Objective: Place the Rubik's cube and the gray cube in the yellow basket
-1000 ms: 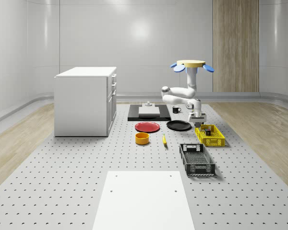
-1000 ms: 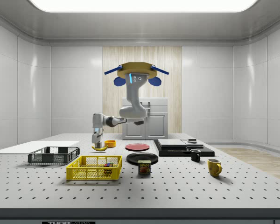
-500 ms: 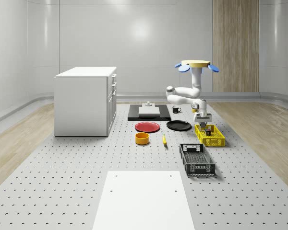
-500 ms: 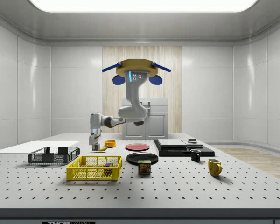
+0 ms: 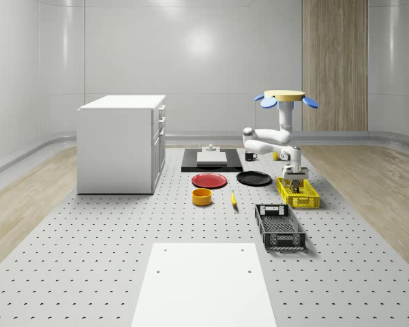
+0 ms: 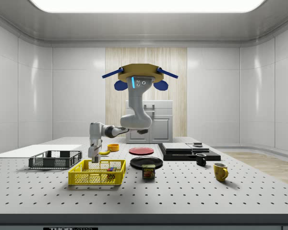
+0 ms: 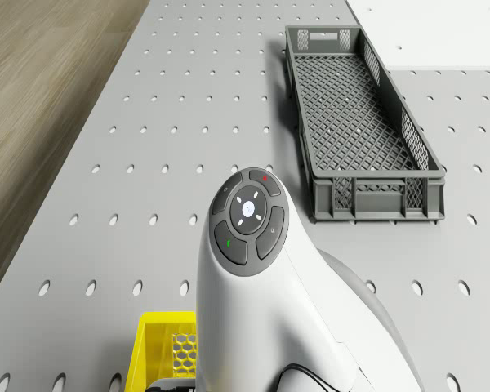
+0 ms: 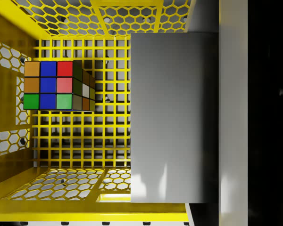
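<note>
The yellow basket (image 5: 298, 194) (image 6: 96, 173) stands on the perforated table at the whole-scene view's right. Inside it the Rubik's cube (image 8: 56, 85) (image 6: 111, 169) lies on the mesh floor near one end wall. The drone (image 5: 285, 97) (image 6: 138, 76) hovers above the table beside the basket's far end. Its arm reaches down so that my gripper (image 5: 296, 179) (image 6: 92, 156) hangs at the basket's rim. It is shut on the gray cube (image 8: 173, 117), held above the basket floor beside the Rubik's cube; one finger (image 8: 233, 113) presses its side.
A gray crate (image 5: 279, 227) (image 7: 361, 122) lies just in front of the basket. A black plate (image 5: 253, 178), red plate (image 5: 210, 180), orange bowl (image 5: 202, 197) and banana (image 5: 233, 198) sit to its left. A can (image 6: 148, 171) and mugs stand nearby; a white cabinet (image 5: 121, 143) stands far left.
The drone and arm have shifted toward the whole-scene view's right. The gripper with the gray cube has come over the basket and sunk to its rim.
</note>
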